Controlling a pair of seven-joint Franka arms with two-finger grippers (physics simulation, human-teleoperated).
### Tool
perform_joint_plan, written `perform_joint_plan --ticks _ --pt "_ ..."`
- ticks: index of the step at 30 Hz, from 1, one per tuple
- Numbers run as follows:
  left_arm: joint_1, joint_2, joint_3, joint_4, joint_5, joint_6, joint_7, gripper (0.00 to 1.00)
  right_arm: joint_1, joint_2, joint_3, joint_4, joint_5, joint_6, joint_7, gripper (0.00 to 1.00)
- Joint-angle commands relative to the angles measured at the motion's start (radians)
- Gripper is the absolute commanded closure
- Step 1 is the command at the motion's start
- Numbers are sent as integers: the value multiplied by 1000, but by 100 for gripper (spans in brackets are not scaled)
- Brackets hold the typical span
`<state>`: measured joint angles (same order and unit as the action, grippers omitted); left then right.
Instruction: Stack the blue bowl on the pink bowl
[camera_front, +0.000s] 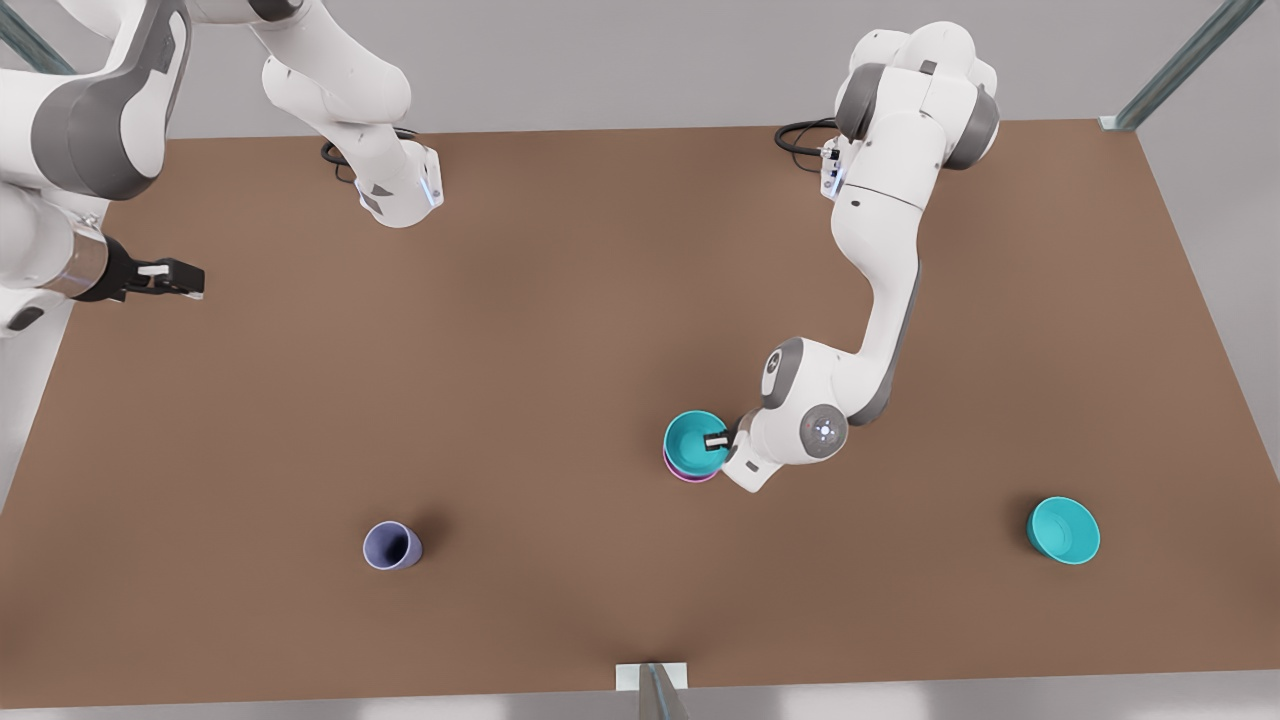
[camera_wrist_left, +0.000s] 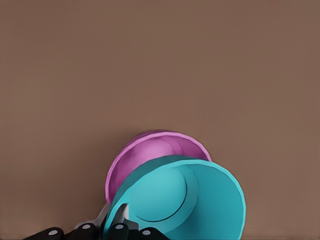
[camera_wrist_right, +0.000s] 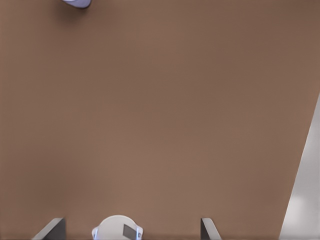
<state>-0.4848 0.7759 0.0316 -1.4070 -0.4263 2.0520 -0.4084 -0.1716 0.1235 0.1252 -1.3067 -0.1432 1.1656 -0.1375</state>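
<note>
Left hand (camera_front: 722, 441) is closed on the rim of the small round turquoise-blue plastic bowl (camera_front: 694, 440), one dark finger (camera_front: 716, 441) lying inside the bowl and the other outside its wall on the arm's side. In the left wrist view the same hand (camera_wrist_left: 116, 226) pinches the blue bowl (camera_wrist_left: 200, 200) at its near rim, the bowl tilted so that its flat inner floor faces the camera. Directly beneath and partly behind it sits the small round pink-magenta plastic bowl (camera_wrist_left: 145, 155), whose rim and inner wall peek out past the blue one; in the front view a thin pink crescent (camera_front: 688, 477) shows under the blue bowl's lower edge. Whether the two bowls are touching cannot be told.

Both bowls are near the middle of the brown counter (camera_front: 560, 330), a little toward the front view's right. Farther out on that side, well apart, a second turquoise plastic bowl (camera_front: 1064, 530) stands alone. Toward the front view's left, a narrow greyish-purple cup (camera_front: 391, 546) stands upright on the counter, also well apart from the stack.

Right hand (camera_front: 172, 279) waits at the front view's far left edge, above the counter's border, its dark fingers wide apart and holding nothing; its wrist view looks down on bare counter (camera_wrist_right: 160, 125) with the cup's edge (camera_wrist_right: 77, 3) at the frame border.
</note>
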Motion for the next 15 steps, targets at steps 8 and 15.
perform_joint_plan --ticks 8,15 --pt "15 -313 367 181 311 -713 364 0 4 -2 -1 -19 4 -4 -33 0" --pt "210 -610 4 -10 514 -613 378 0 4 -15 1 -26 2 5 -31 0"
